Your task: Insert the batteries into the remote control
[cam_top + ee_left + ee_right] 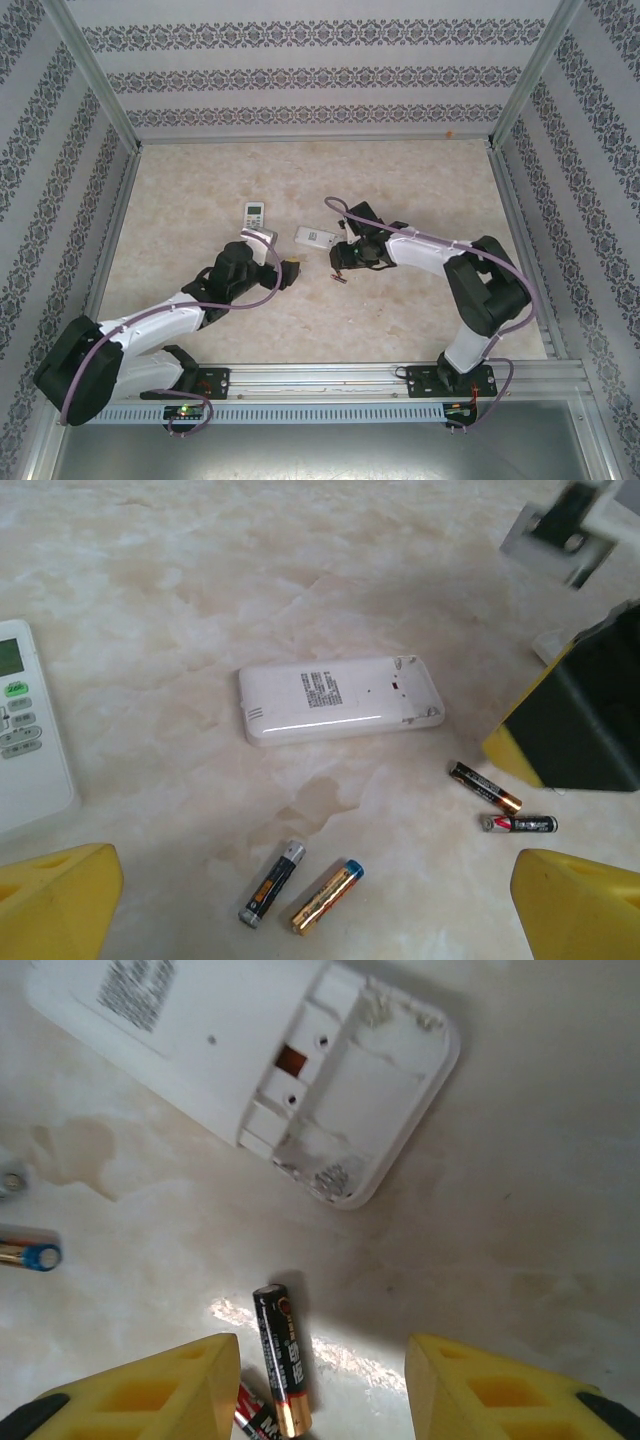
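Observation:
The white remote control (340,700) (312,237) lies face down, its empty battery compartment (350,1090) uncovered at one end. Beside that end two batteries lie on the table: a black one with a coppery end (282,1358) (485,786) and a black-and-red one (255,1420) (520,824). My right gripper (320,1390) (340,268) hangs open over them. The black-coppery battery sits between its yellow fingers (150,1395), close to the left one, not pinched. My left gripper (315,910) (293,268) is wide open above the table, holding nothing.
Two more batteries, a black-grey one (272,882) and a gold one with a blue tip (327,896), lie below the remote. A second remote (25,740) (255,213) lies face up to the left. The two grippers are close together. Patterned walls enclose the table (420,190).

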Controlling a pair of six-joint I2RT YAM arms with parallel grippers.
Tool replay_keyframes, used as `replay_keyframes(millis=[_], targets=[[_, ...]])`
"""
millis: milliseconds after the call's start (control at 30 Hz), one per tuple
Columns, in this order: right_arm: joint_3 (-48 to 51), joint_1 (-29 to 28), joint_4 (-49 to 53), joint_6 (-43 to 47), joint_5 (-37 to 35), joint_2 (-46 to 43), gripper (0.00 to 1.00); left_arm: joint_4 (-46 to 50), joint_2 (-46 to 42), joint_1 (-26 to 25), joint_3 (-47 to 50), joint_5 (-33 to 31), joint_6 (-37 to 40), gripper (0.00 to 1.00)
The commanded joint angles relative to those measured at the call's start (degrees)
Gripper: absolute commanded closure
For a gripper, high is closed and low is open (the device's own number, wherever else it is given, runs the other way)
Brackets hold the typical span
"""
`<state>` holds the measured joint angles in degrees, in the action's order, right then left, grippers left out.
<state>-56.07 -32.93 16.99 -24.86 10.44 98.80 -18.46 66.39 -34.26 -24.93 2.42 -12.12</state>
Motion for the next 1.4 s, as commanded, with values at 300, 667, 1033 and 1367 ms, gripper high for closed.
replay_keyframes(millis=[300,667,1033,1367], targets=[[-5.31,-2.96,2.63,-2.65,-0.52,6.26,0.70,-6.72,0.91,1.11,1.24,-0.85,-0.05,0.00],[-5.08,-3.46,2.63,-4.20,-2.91,4.98,0.86,-7.73,0.94,1.18,1.97,-1.88,-0.45,0.00],[-4.07,-3.43,0.50,-6.77,-6.82,-2.74,0.89,-8.05,0.53,1.21,2.43,-2.76,-0.60,0.00],[-8.40,-0.02,-1.94,-17.84,-11.70,-0.52,0.96,-8.31,0.19,1.30,2.59,-2.41,-1.67,0.00]])
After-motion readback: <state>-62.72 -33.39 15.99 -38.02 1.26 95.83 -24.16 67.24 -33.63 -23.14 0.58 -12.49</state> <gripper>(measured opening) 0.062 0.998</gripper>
